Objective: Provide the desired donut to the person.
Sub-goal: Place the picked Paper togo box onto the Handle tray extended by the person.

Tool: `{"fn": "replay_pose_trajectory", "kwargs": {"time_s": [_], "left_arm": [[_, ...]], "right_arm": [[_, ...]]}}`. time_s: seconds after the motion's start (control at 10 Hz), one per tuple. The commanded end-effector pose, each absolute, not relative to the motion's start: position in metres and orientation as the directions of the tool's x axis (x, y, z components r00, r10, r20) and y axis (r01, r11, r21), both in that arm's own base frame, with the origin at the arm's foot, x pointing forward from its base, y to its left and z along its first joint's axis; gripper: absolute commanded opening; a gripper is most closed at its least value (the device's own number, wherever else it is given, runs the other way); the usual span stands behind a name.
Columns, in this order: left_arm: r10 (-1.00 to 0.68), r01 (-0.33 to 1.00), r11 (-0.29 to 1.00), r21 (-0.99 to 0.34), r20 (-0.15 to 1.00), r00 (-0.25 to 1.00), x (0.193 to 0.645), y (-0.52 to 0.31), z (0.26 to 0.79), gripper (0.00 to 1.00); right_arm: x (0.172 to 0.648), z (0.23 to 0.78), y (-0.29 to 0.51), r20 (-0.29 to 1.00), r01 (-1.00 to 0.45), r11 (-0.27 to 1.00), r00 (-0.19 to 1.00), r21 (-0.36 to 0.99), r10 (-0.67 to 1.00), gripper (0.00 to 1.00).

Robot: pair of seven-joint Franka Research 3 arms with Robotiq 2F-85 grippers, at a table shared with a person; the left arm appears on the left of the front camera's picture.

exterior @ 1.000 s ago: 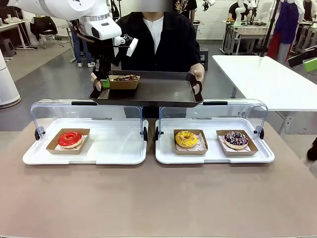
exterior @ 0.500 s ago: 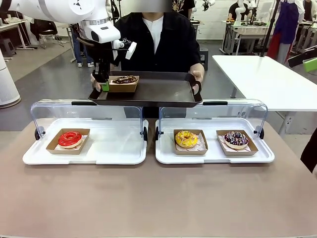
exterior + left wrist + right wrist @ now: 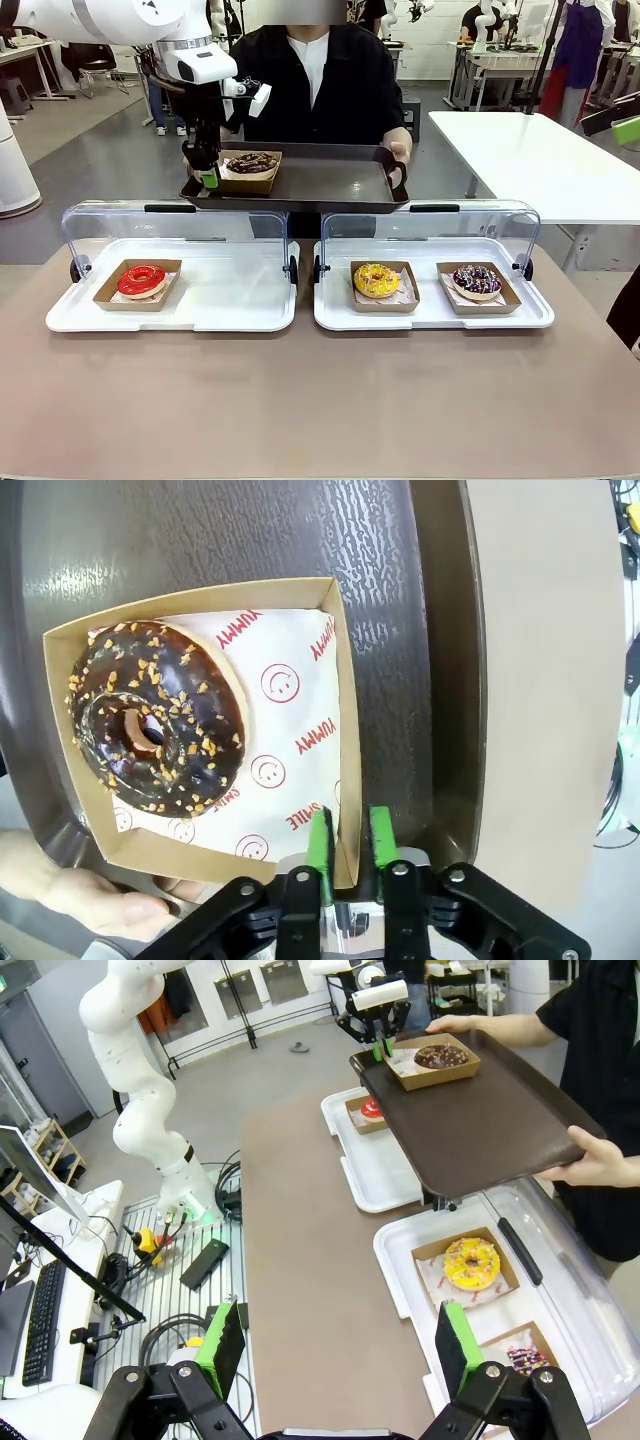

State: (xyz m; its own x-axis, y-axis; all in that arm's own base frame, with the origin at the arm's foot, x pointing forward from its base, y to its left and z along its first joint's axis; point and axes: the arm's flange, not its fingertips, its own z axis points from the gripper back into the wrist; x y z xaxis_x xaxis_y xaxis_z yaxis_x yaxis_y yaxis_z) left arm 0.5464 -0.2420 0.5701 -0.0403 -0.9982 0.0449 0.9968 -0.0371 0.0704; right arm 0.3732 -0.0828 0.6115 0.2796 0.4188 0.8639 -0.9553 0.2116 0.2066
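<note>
Squinting at the front view, the left claw (image 3: 208,178) sits at the left end of the cardboard box (image 3: 248,184) and mostly blocks the person's (image 3: 352,92) hand on that side of the brown tray (image 3: 330,182), so the grip is hard to read there. The left wrist view helps a bit. One green pad (image 3: 321,842) is inside the box wall and the other just outside, both really close to it, but honestly I can't tell if they're pinching it or loose. That view also catches a hand (image 3: 70,895) at the tray's rim. The chocolate donut (image 3: 155,730) with nut bits lies in that box on the tray, which is held up beyond the table (image 3: 320,400). In the right wrist view the right claw (image 3: 338,1325) is wide apart with nothing in it, and the person is cut off at the edge.
</note>
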Motion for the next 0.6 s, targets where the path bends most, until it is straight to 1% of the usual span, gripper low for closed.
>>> {"fn": "replay_pose_trajectory", "kwargs": {"time_s": [0.0, 0.2, 0.3, 0.4, 0.5], "left_arm": [[-0.997, 0.997, -0.049, 0.061, 0.056, -0.052, 0.5484, -0.241, 0.5762, 1.0], [-0.997, 0.996, -0.048, 0.071, 0.058, -0.052, 0.547, -0.2396, 0.5804, 1.0], [-0.997, 0.996, -0.046, 0.074, 0.06, -0.051, 0.547, -0.2393, 0.582, 0.92], [-0.997, 0.996, -0.045, 0.076, 0.061, -0.049, 0.5468, -0.2391, 0.5825, 1.0], [-0.997, 0.996, -0.044, 0.075, 0.061, -0.048, 0.5469, -0.2392, 0.5826, 1.0]], "right_arm": [[0.3728, 0.6115, -0.0821, 0.868, -0.959, 0.202, 0.27, 0.201, 0.416, 1.0], [0.3728, 0.6115, -0.0821, 0.868, -0.959, 0.202, 0.27, 0.201, 0.416, 1.0], [0.3728, 0.6115, -0.0821, 0.868, -0.959, 0.202, 0.27, 0.201, 0.416, 1.0], [0.3728, 0.6115, -0.0821, 0.868, -0.959, 0.202, 0.27, 0.201, 0.416, 1.0], [0.3728, 0.6115, -0.0821, 0.868, -0.959, 0.202, 0.27, 0.201, 0.416, 1.0]]}}
